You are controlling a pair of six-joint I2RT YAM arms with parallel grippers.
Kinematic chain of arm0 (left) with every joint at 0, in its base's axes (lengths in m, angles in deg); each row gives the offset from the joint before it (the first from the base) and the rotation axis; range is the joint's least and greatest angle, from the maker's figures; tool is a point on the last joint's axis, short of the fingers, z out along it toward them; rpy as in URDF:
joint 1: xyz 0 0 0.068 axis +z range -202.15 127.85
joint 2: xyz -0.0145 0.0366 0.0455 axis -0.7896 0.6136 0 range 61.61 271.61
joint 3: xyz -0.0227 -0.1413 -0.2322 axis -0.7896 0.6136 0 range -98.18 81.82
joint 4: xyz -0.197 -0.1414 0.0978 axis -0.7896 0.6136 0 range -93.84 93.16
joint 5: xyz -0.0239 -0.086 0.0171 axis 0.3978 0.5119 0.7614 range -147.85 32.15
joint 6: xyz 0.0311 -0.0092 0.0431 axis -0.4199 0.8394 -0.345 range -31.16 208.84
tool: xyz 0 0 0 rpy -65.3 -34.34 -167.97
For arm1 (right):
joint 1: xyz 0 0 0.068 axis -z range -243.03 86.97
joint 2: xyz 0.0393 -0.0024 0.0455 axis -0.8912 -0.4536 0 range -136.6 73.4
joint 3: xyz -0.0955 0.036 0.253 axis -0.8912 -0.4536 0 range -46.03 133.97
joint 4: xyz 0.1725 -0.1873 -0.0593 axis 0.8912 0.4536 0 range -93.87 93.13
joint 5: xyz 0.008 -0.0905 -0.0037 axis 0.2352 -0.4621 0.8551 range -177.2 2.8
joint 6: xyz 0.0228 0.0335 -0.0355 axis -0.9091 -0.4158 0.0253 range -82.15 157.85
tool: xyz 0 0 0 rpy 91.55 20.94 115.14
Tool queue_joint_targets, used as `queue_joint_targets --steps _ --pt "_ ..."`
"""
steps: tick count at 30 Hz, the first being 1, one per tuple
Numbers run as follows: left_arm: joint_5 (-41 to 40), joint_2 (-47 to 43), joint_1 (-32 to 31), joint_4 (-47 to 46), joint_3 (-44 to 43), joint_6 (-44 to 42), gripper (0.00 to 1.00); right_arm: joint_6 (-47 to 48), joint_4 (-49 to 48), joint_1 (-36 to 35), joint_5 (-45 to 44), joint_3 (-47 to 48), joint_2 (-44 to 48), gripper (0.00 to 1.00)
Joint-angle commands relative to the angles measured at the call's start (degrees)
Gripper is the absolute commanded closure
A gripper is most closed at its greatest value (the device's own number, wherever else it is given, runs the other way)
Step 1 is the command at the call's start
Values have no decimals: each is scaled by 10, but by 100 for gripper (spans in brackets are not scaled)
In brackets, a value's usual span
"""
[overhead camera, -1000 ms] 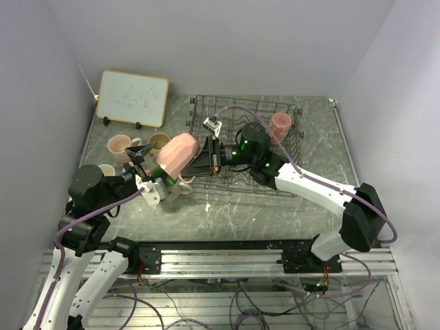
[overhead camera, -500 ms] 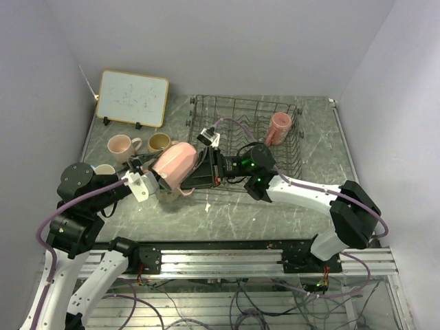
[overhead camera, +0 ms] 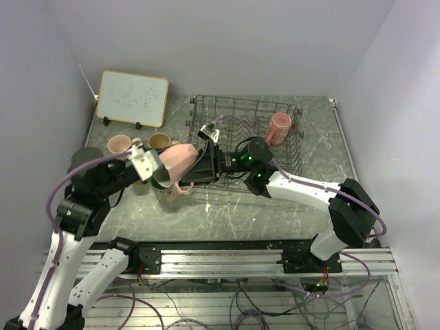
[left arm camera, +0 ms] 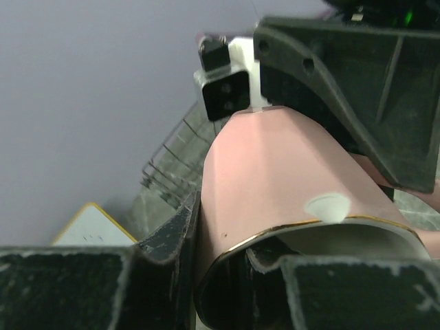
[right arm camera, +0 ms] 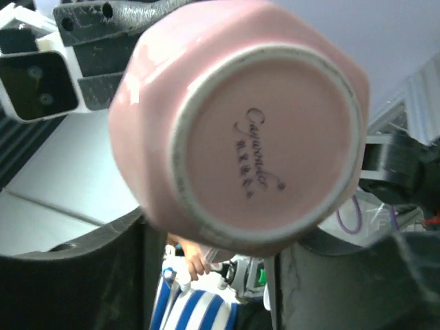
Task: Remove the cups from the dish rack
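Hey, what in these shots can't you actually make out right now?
Top view: the left arm hides the table beneath it.
Left wrist view: the pink mug fills the frame; the left pincer grips its rim.
Right wrist view: the mug's base blocks the left pincer's tips.
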Motion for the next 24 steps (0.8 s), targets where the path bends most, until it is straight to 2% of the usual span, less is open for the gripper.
queue_joint_targets --steps 1,2,4,6,7,9,11,17,21,24 --pt "4 89 -5 107 -40 -9 93 56 103 82 -14 -11 35 41" --pt "5 110 -5 140 -55 -23 93 82 144 102 -14 -15 46 37" --pt "9 139 -5 183 -78 -39 93 181 295 133 -42 -3 72 27" --pt "20 162 -5 211 -87 -61 93 349 562 155 -132 60 87 15" --pt "21 174 -5 213 -85 -64 93 401 634 164 -176 88 89 11" --pt "9 198 -12 201 -84 -55 93 456 717 192 -229 97 94 5" --pt "-21 229 -30 195 -93 -53 93 489 762 229 -249 88 108 1" --pt "-129 336 -127 230 -151 -59 93 554 874 335 -374 103 176 0" --pt "-151 389 -197 259 -156 -83 93 566 882 395 -379 112 204 0" --pt "-165 418 -235 269 -144 -90 93 581 896 420 -383 130 191 0"
